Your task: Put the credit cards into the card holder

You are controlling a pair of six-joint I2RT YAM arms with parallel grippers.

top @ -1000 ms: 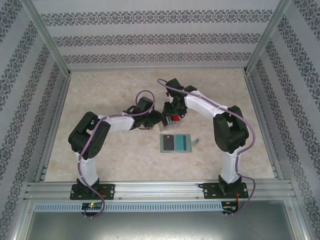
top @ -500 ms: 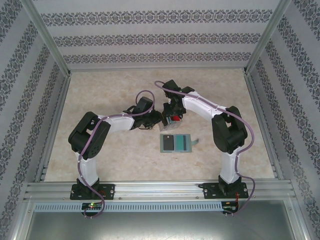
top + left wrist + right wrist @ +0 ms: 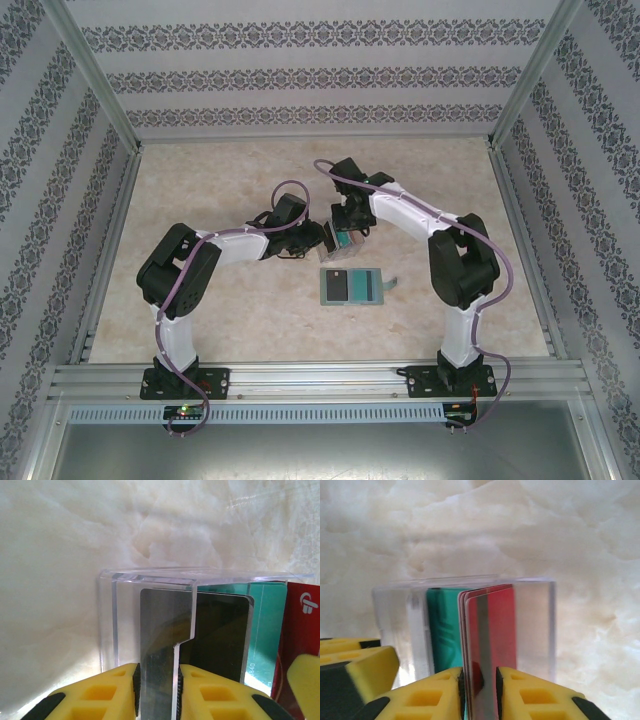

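A clear box (image 3: 107, 620) stands upright on the table, and my left gripper (image 3: 157, 672) is shut on its notched clear wall. Inside it stand a dark card (image 3: 220, 635), a teal card (image 3: 445, 630) and red credit cards (image 3: 495, 630). My right gripper (image 3: 480, 675) is part open around the red cards, not yet shut on them. From above, the two grippers meet over the box (image 3: 342, 240) at mid-table. The flat grey-green card holder (image 3: 326, 287) lies just in front, a dark rectangle on its face and a teal card (image 3: 368, 284) beside it.
A yellow finger of the left gripper (image 3: 360, 670) shows beside the box in the right wrist view. Metal frame rails (image 3: 120, 260) and patterned walls border the marble tabletop (image 3: 230, 320). Open tabletop lies to the left, right and back.
The right gripper's jaws have narrowed around the red cards at the box. From above, the red patch at the box is now covered and teal shows. The left arm has not moved.
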